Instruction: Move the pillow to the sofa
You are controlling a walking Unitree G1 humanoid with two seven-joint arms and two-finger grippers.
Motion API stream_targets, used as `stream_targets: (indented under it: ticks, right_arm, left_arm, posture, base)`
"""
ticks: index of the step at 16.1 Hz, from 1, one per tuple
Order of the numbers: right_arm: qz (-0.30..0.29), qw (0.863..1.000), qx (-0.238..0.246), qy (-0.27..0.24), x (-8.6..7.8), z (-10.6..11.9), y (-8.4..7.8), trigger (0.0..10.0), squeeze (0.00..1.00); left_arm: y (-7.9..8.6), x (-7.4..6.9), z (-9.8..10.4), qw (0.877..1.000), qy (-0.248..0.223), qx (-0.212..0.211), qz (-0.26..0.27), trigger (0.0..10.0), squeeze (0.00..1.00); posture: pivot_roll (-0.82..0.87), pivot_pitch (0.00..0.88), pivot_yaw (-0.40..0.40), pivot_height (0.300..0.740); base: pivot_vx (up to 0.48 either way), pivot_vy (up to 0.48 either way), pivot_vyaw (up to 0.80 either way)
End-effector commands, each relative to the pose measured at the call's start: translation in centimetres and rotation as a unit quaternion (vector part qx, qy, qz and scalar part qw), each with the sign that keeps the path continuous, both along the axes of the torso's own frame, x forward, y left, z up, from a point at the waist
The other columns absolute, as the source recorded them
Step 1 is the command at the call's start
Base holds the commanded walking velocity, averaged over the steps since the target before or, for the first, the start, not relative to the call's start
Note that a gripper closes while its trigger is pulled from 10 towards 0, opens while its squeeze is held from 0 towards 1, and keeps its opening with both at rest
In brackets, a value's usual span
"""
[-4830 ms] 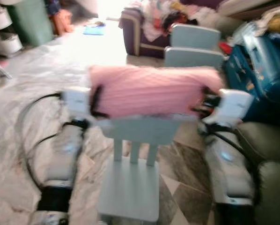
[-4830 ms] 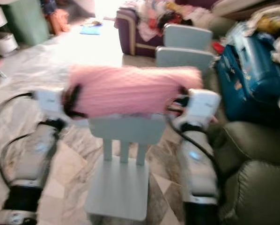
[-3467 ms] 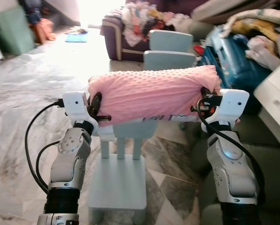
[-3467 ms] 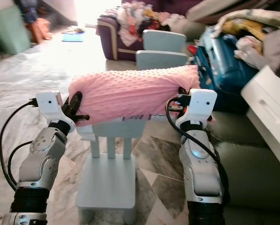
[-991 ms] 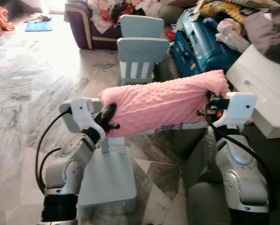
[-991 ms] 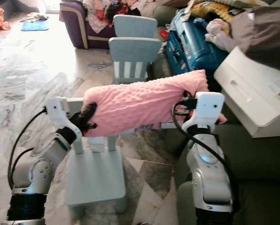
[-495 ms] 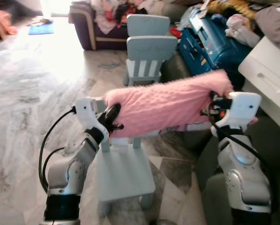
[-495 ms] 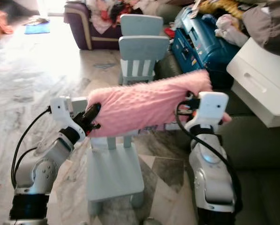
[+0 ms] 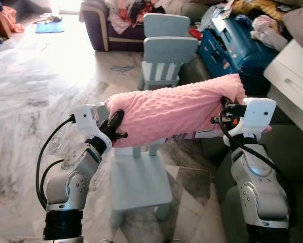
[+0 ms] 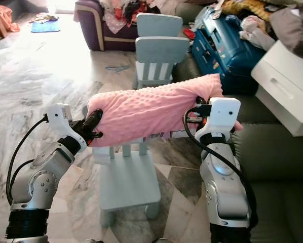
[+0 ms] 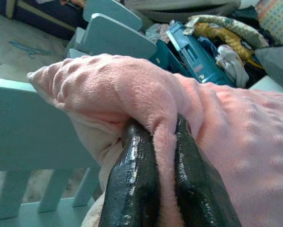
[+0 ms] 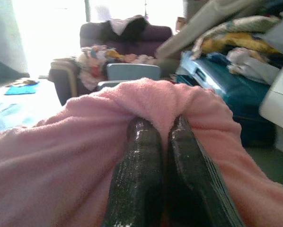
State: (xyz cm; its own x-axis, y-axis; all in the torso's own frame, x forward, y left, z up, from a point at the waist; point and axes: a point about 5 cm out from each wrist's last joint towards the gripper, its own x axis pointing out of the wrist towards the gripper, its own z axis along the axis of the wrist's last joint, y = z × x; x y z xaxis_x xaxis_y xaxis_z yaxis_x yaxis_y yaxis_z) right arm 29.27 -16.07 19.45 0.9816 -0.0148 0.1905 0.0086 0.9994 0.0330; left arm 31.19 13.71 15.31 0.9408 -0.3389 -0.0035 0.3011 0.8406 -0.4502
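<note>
The left pincer (image 11: 166, 189) is pinched shut on a fold at one end of the long pink dimpled fleece pillow (image 9: 174, 114); the right pincer (image 12: 161, 165) is clamped on the other end the same way. The pillow hangs lengthwise between the 2 pincers, above the pale blue wooden child's chair (image 9: 140, 182). The grey-green upholstered sofa (image 10: 283, 167) lies just beyond the right pincer, so that arm is nearer and the carry should swing rightward.

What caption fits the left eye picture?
Left gripper and right gripper carry a pink pillow.
</note>
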Motion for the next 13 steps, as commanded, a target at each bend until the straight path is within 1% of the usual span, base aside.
stream_targets:
  ticks: [1, 6, 13]
  right_arm:
    - [-0.013, 1.0, -0.004, -0.008, -0.08, 0.55, -0.59, 10.0, 0.0]
    - [-0.014, 1.0, -0.004, -0.009, -0.06, 0.58, -0.65, 10.0, 0.0]
    - [-0.014, 1.0, -0.007, -0.01, -0.05, 0.65, -0.71, 10.0, 0.0]
  left_arm:
    - [-0.76, 0.18, 0.46, 1.0, -0.011, 0.001, -0.014, 10.0, 0.0]
    - [-0.41, 0.38, 0.42, 1.0, -0.011, -0.005, 0.001, 10.0, 0.0]
    - [-0.45, 0.41, 0.47, 1.0, -0.017, -0.008, 0.003, 10.0, 0.0]
  posture:
    - [-0.12, 0.103, -0.072, 0.74]
    - [-0.12, 0.101, -0.072, 0.74]
    - [-0.12, 0.101, -0.073, 0.74]
  base:
    - [0.0, 0.0, -0.8]
    - [0.0, 0.0, -0.8]
    - [0.0, 0.0, -0.8]
